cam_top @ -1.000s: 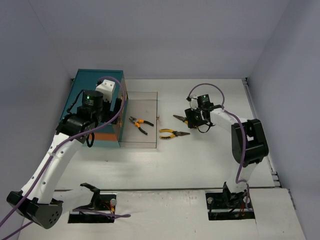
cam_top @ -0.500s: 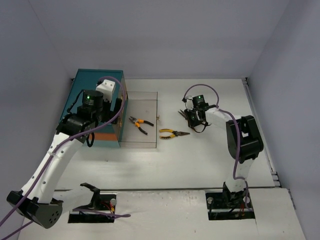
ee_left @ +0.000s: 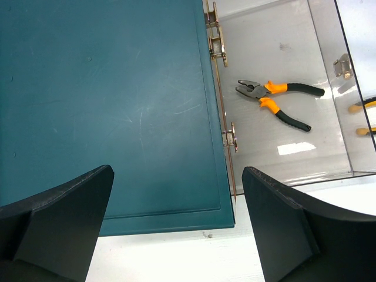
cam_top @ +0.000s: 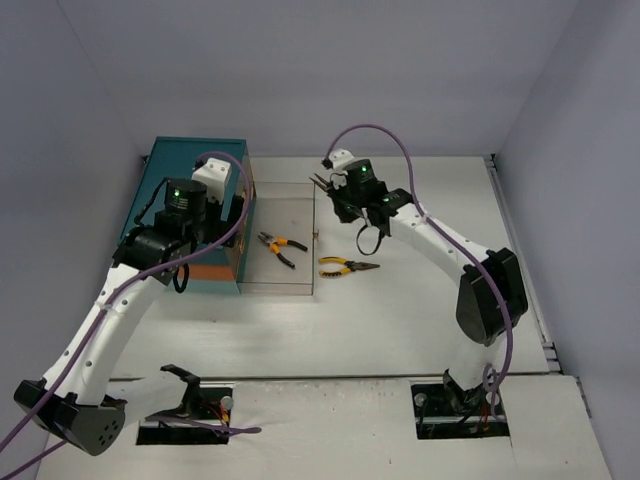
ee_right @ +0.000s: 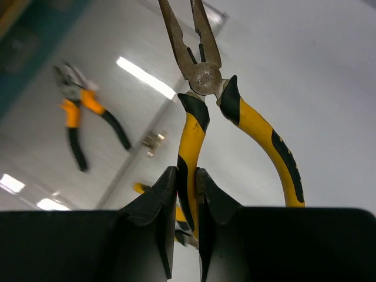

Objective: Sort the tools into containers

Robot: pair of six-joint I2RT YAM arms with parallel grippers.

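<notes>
The right hand [ee_right: 185, 176] is closed on a pair of yellow-handled long-nose pliers [ee_right: 202, 76], pinching just one of the two handles between its fingers [ee_right: 154, 202]. The other handle splays free to the side and the nose points away from the hand. In the top view this hand hangs above the counter [cam_top: 420, 320], over the far right corner of a clear drawer [ee_left: 282, 64] that is pulled out of the side of the teal chest [ee_left: 106, 88].

A pair of orange-handled pliers [ee_left: 276, 103] lies flat inside the clear drawer, near its middle. A second pair of yellow-handled pliers [cam_top: 347, 267] lies on the counter just outside the drawer's right wall, towards the near corner.

The left hand [ee_left: 177, 173] is spread wide open and holds nothing. It hovers over the flat teal top of the chest, close to the edge on the drawer's side
</notes>
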